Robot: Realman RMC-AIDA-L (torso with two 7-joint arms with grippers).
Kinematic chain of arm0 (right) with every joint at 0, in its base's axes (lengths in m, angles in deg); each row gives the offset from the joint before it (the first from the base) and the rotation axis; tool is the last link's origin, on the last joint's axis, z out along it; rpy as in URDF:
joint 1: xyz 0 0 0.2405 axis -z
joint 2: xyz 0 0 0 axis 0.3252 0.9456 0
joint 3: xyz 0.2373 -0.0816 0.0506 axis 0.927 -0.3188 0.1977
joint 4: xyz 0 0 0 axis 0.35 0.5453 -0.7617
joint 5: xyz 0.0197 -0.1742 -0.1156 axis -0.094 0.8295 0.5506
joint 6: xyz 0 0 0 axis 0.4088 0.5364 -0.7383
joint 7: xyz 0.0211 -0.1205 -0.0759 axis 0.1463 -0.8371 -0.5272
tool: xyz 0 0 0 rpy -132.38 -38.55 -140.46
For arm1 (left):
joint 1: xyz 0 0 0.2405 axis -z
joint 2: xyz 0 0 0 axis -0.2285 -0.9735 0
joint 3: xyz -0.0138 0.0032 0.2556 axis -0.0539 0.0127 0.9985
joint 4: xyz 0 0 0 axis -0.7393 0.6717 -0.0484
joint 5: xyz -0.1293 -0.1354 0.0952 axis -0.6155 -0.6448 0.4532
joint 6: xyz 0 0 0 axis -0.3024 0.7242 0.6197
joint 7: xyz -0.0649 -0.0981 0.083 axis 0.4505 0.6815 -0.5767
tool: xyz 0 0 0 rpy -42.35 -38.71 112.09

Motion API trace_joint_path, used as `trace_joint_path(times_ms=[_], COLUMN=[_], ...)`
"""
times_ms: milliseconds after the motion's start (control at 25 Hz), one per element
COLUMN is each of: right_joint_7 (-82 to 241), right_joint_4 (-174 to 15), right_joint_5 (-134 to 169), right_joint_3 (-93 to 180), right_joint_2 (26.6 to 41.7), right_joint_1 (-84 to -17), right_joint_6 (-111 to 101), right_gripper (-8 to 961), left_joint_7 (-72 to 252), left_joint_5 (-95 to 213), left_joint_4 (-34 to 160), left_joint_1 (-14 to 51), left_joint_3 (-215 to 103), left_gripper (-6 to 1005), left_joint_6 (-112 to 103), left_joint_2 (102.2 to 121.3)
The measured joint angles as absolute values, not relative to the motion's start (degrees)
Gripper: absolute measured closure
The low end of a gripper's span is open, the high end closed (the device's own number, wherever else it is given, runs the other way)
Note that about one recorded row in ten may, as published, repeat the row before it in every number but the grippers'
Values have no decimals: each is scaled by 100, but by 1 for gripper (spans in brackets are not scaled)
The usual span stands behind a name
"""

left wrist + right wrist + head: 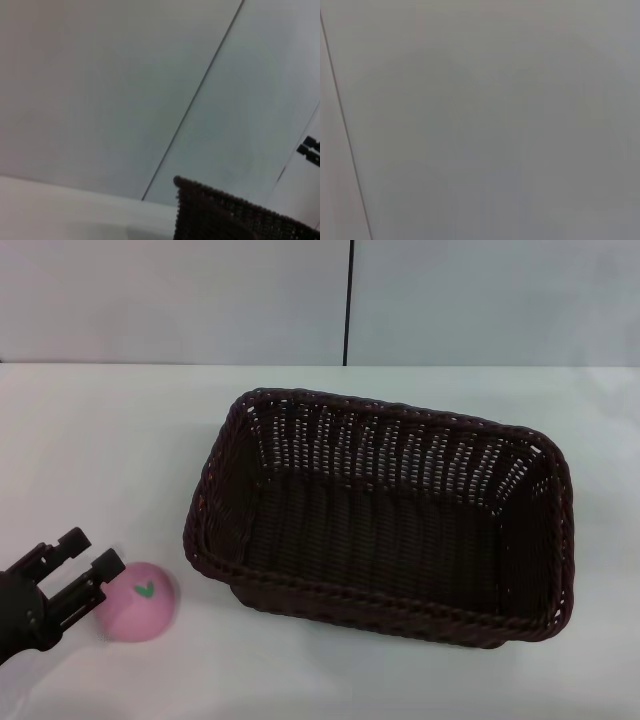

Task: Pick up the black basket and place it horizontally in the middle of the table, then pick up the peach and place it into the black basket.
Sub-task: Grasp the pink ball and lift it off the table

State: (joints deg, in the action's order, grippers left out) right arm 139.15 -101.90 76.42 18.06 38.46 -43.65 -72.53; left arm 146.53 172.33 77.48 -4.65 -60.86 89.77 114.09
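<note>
The black basket (385, 515) stands upright on the white table (100, 440), right of centre, its long side lying roughly left to right; it is empty. A corner of it shows in the left wrist view (225, 217). The pink peach (138, 602) with its green leaf mark lies on the table at the front left, just outside the basket's left end. My left gripper (92, 550) is open at the peach's left side. Its nearer finger (106, 566) overlaps the peach's upper left edge, and the peach is not between the fingers. My right gripper is out of the head view.
A grey wall with a dark vertical seam (348, 300) runs behind the table. The right wrist view shows only this wall. The black fingertips of my right gripper show at the edge of the left wrist view.
</note>
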Motion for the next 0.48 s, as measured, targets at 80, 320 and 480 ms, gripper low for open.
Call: trace_joint_path(times_ms=[80, 320, 480], right_joint_7=[13914, 13912, 13910], right_joint_4=[-10151, -10015, -9978], right_joint_5=[7628, 7614, 7627], right_joint_3=[1787, 1788, 1814], right_joint_2=[3850, 3858, 3860], right_joint_1=[-4349, -4338, -4330], right_joint_6=[-7255, -7259, -7262], right_gripper=[200, 200, 200], left_joint_7=[14677, 14686, 14686], left_joint_5=[17233, 17231, 17230], left_joint_4=[7763, 7771, 7778], left_joint_1=[-469, -504, -517], left_joint_3=[-6043, -5904, -5736], left_gripper=[444, 449, 453], left_joint_6=[8913, 8696, 8574], left_joint_2=[11412, 11416, 11411])
